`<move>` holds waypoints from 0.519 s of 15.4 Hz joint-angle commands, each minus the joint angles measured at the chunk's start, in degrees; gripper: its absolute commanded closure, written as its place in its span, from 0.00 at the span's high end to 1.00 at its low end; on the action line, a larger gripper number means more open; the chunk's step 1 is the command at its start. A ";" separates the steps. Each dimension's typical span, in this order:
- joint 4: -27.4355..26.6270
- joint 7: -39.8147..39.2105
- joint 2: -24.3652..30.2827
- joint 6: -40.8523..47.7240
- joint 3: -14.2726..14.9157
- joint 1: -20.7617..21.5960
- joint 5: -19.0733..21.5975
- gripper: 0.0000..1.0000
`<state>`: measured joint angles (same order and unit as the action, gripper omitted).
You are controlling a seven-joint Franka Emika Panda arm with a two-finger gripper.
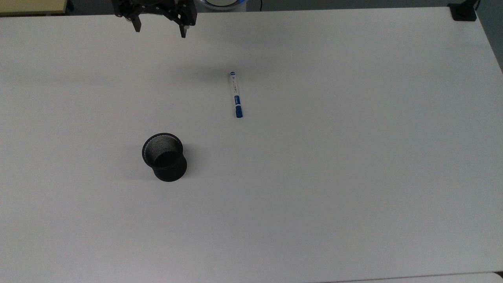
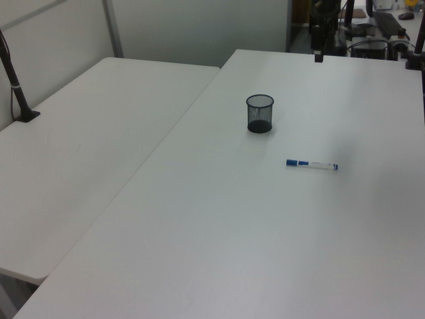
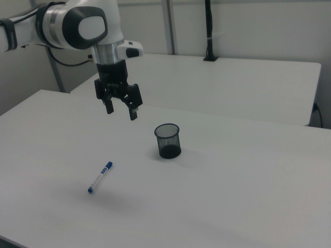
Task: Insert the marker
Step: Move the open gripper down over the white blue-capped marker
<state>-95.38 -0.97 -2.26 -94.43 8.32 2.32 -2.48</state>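
My gripper (image 3: 120, 109) hangs open and empty above the table (image 1: 353, 196), its two fingers pointing down with a clear gap between them. Nothing is in it yet, so the step in hand is the reach and grasp.

Below me and off to the right view's left lies the marker (image 3: 100, 177), flat on the table, its blue cap towards the cup's side of the table. In the top view it runs almost straight away from my fingers. To take it well I should come down over the middle of the white barrel with my fingers straddling it across its width, so it does not roll or tip when lifted.

The cup (image 3: 167, 140) stands upright, mouth open, below me to the right view's right and well apart from the marker. It is the likely place for the insert.

A second table (image 2: 86, 133) stands alongside. Nothing stands between me, the marker and the cup.
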 commanded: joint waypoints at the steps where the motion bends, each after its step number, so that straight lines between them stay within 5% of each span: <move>1: -1.65 -1.05 0.34 -1.02 -0.15 -0.29 1.07 1.00; 8: -1.74 -1.93 0.42 -1.02 -0.15 -0.38 1.07 1.00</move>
<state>-95.55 -1.59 -2.79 -94.43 8.32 2.31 -2.47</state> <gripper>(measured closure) 0.000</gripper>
